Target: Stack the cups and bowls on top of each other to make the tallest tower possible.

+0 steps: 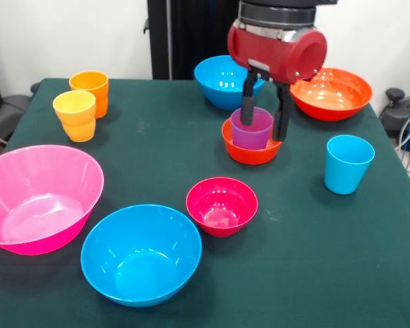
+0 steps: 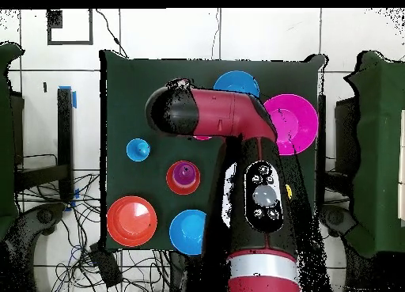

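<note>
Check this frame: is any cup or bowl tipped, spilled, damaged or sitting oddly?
Nothing stands out. Every visible piece is upright. The translucent purple plastic cup sits squarely inside the small orange-red plastic bowl, with the gripper clear of it.

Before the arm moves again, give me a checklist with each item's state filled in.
1. Purple cup upright inside the small orange-red bowl: ok.
2. Hand clear of the cup: ok.
3. Fingers clamped on the cup wall: no.
4. Small magenta bowl standing free on the table, open side up: ok.
5. Light blue cup apart from the stack: ok.
</note>
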Motion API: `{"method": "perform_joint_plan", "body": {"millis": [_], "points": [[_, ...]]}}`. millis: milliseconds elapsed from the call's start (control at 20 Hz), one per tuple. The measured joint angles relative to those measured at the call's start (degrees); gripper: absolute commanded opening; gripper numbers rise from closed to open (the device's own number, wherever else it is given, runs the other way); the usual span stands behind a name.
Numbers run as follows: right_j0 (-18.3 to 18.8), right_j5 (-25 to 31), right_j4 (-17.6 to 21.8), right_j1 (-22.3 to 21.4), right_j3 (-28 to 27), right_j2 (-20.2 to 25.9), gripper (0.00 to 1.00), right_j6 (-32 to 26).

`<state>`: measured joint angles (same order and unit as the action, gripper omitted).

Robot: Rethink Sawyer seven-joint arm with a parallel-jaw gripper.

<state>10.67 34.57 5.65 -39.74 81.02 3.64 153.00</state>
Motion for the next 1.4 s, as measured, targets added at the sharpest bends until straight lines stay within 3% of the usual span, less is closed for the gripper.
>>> {"method": "perform_joint_plan", "body": {"millis": [650,1400], "points": [[-0.2,0.0,0.0,6.0,-6.4,1.6,1.0,0.0],[-0.4,5.1,4.2,19.5,-29.4,2.4,1.0,-0.6]]}}
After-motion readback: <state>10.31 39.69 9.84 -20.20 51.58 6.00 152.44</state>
